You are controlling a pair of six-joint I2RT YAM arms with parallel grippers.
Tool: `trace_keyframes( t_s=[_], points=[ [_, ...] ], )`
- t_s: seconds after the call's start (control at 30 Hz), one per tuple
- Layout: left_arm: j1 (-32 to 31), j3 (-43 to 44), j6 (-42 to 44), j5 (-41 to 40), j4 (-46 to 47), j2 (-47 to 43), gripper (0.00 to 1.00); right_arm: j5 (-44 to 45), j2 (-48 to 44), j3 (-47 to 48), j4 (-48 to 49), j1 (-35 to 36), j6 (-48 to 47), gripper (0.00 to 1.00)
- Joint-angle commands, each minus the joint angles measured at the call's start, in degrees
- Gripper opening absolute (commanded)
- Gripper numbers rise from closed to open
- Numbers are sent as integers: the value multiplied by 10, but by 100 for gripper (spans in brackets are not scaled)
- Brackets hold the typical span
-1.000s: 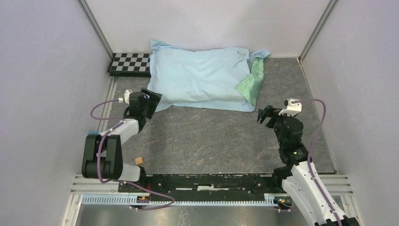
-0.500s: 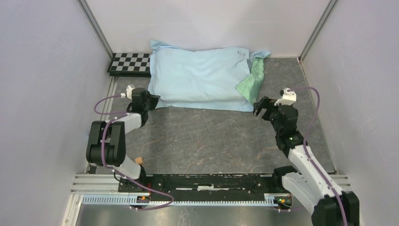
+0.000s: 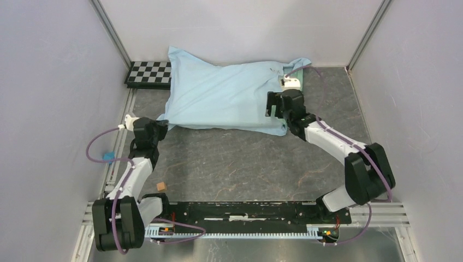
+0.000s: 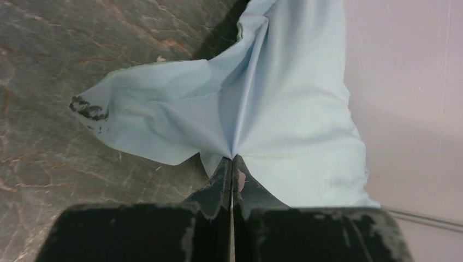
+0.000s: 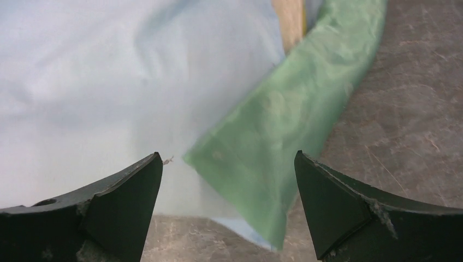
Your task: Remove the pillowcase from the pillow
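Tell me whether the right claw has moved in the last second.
Yes: the right claw went toward the back wall and leftward, from bare table to above the pillowcase.

Light-blue pillowcase point(image 3: 218, 98) with green flap point(image 5: 273, 147); left of the pillowcase, black-and-white checkerboard point(image 3: 150, 73); under it, grey brown-veined table point(image 3: 235, 164).

No txt, labels, brands or nos. are showing legibly in any view; pillowcase point(image 4: 284, 109) is carrying only a dark smudge point(image 4: 87, 108) at one corner, not readable as print; checkerboard point(image 3: 150, 72) by the back wall is showing plain b/w squares w/o chars.
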Motion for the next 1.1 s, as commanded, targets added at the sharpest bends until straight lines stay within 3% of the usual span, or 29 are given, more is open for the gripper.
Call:
trace_keyframes(
  t_s=[0.0, 0.13, 0.23, 0.33, 0.47, 0.57, 0.63, 0.77, 0.87, 1.0, 1.07],
  points=[
    [23, -10, -23, -32, -29, -45, 2, 82, 59, 68, 4, 44, -41, 98],
    [26, -27, -41, -52, -35, -66, 2, 91, 150, 146, -43, 48, -48, 98],
    [29, -27, -43, -70, -56, -81, 2, 159, 179, 183, -125, 48, -40, 98],
    [30, -31, -43, -83, -62, -96, 2, 198, 115, 100, -111, 34, -26, 98],
    [30, -33, -41, -80, -58, -98, 2, 166, -10, -62, -36, -5, -20, 98],
    [30, -36, -43, -78, -51, -102, 2, 172, -39, -100, -71, -39, 5, 98],
    [30, -39, -45, -75, -45, -105, 2, 219, -44, -104, -162, -71, 115, 98],
    [30, -37, -38, -67, -44, -107, 2, 171, -102, -163, -153, -118, 168, 92],
    [29, -37, -35, -64, -44, -110, 2, 122, -155, -193, -102, -122, 141, 89],
    [29, -36, -30, -50, -42, -114, 2, -115, -189, -196, 9, -117, 8, 98],
    [29, -31, -23, -36, -39, -116, 2, -148, -199, -187, 22, -99, -6, 98]
  ],
)
